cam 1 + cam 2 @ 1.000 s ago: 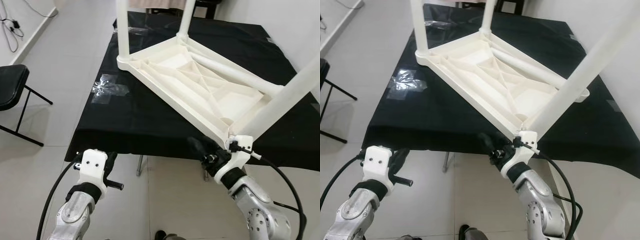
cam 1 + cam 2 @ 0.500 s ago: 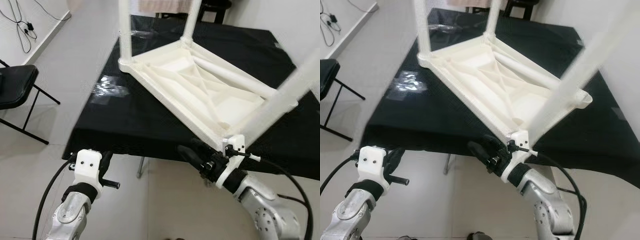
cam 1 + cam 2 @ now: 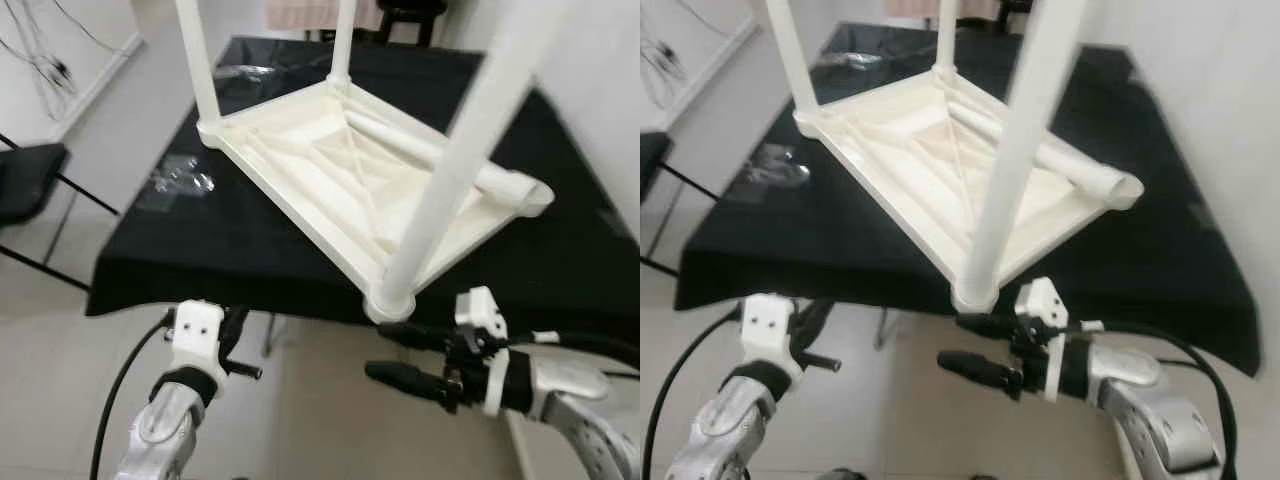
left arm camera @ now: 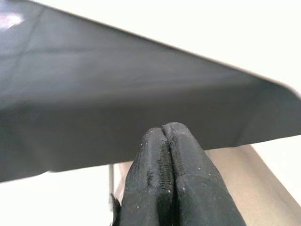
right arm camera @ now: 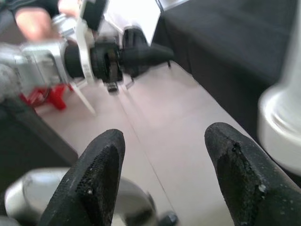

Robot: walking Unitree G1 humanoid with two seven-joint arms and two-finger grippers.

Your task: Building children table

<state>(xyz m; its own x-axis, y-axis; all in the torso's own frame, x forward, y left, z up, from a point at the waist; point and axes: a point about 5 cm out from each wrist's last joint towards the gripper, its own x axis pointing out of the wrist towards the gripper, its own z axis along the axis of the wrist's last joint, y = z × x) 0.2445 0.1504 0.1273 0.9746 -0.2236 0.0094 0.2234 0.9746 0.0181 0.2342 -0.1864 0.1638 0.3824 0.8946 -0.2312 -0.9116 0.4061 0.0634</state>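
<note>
A white children's table [image 3: 330, 180] lies upside down on a black-clothed table [image 3: 200, 250]. Three of its legs stand up: far left [image 3: 195, 60], far [image 3: 340, 40] and near [image 3: 460, 150]. Another white leg [image 3: 440, 155] lies loose inside the frame. My right gripper [image 3: 385, 352] is open just in front of the near corner, over the floor, fingers pointing left and touching nothing. In the right wrist view the near leg's socket [image 5: 282, 117] sits beside one fingertip [image 5: 230, 160]. My left gripper [image 3: 236, 322] hangs below the cloth's front edge, its fingers [image 4: 164, 141] shut on nothing.
A black folding chair [image 3: 25, 180] stands on the floor to the left, with cables [image 3: 45, 60] on the wall behind it. Crumpled clear plastic [image 3: 180, 180] lies on the cloth's left side. A dark seat [image 3: 405, 12] is behind the table, a white wall to the right.
The whole view has shifted as the camera moved. My right gripper has turned and drawn back from beside the near corner, fingers now pointing left. The left arm has barely moved.
</note>
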